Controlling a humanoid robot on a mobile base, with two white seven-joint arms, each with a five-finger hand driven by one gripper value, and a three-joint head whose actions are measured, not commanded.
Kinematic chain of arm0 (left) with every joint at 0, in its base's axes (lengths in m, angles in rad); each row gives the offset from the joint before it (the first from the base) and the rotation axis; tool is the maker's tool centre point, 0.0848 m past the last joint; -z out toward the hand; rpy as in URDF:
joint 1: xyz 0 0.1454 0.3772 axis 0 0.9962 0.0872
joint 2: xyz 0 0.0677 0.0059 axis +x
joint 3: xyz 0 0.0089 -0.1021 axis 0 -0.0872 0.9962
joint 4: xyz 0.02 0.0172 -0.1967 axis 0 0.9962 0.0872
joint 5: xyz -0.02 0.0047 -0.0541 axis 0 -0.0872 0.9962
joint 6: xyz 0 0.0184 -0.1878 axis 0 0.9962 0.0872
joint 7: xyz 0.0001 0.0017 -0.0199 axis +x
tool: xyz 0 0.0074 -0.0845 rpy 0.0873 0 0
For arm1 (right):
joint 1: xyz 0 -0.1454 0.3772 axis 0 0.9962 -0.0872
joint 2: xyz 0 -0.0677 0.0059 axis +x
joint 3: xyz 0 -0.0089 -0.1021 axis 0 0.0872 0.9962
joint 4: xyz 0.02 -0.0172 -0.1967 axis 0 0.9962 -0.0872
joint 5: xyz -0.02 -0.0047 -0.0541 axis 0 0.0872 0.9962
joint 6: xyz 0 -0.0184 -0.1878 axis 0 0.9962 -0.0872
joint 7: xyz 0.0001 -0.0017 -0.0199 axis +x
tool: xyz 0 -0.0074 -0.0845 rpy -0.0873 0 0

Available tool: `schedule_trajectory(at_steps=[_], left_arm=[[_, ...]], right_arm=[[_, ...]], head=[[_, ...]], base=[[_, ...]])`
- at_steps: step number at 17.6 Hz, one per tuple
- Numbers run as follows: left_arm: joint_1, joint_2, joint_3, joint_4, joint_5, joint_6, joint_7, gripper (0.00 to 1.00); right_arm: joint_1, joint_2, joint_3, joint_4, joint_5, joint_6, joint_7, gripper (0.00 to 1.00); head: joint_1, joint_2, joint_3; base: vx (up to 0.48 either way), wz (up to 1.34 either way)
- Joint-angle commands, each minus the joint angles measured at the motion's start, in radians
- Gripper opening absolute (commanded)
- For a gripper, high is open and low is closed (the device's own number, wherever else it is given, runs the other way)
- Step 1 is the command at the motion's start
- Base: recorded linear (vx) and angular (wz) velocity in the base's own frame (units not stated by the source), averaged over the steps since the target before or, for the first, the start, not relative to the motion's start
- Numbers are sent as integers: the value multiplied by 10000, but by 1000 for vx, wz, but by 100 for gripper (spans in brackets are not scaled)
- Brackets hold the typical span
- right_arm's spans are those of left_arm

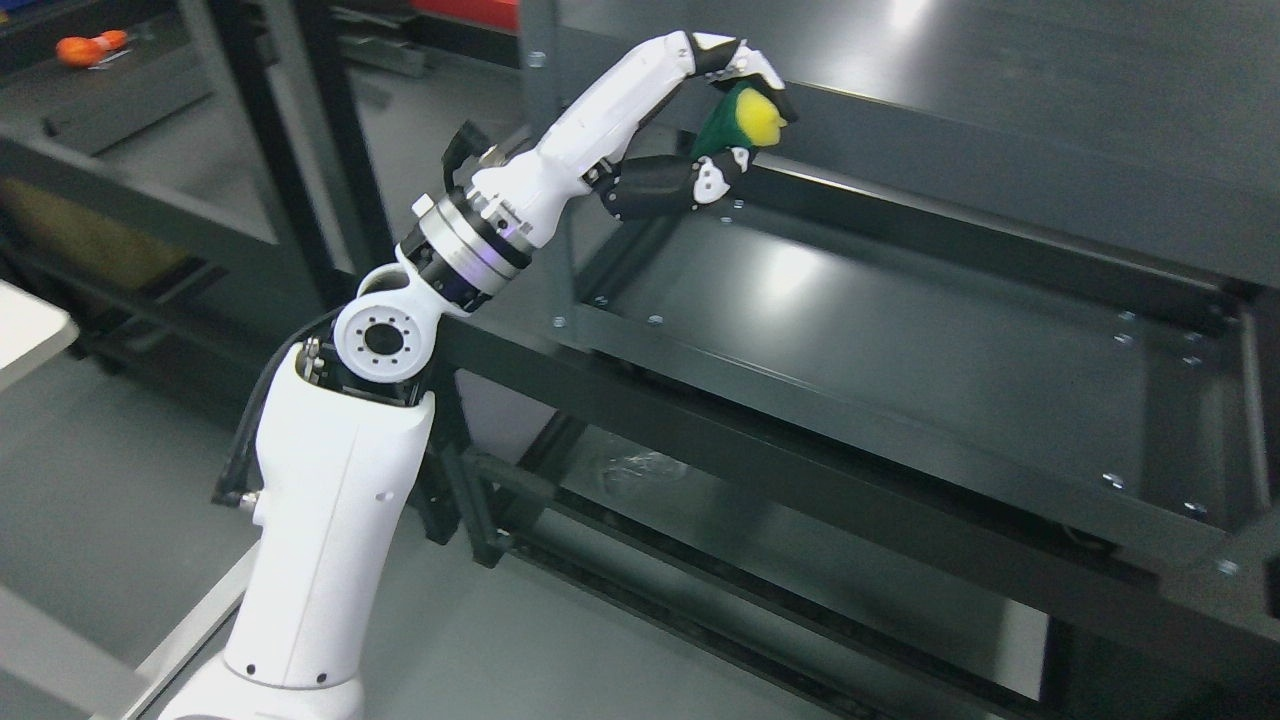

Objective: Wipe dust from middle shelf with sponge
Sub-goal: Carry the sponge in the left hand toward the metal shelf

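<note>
Leftmost, the left arm [330,520] rose from the lower left of the frame toward the upper centre, where the left hand [735,110] was clamped on the sponge [745,120], yellow foam with a green pad, pinched between the fingers [765,80] above and the thumb below. Sponge and hand hung at the far left corner of the dark rack, level with the top rail and apart from the middle shelf [900,330], which lay below at centre right. Probable faults: the shallow pinch might shed the sponge on first contact; the knuckles might strike the rail on descent
</note>
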Motion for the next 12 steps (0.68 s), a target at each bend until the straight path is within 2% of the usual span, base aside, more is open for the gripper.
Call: schedule_trajectory(at_steps=[1, 7, 12], left_arm=[[-2552, 175, -1389, 22, -1579, -26, -693, 0], [-3214, 175, -3259, 649, -1534, -117, -695, 1], [-3215, 175, -4640, 973, -1549, -486, -633, 1]], right_arm=[[-3, -175, 0, -175, 0, 721, 10, 100], [-3, -175, 0, -175, 0, 721, 10, 100], [-3, -175, 0, -175, 0, 721, 10, 100]], head=[[0, 0, 0], [0, -1, 0], [0, -3, 0]], base=[[-50, -900], [-14, -497], [5, 85]])
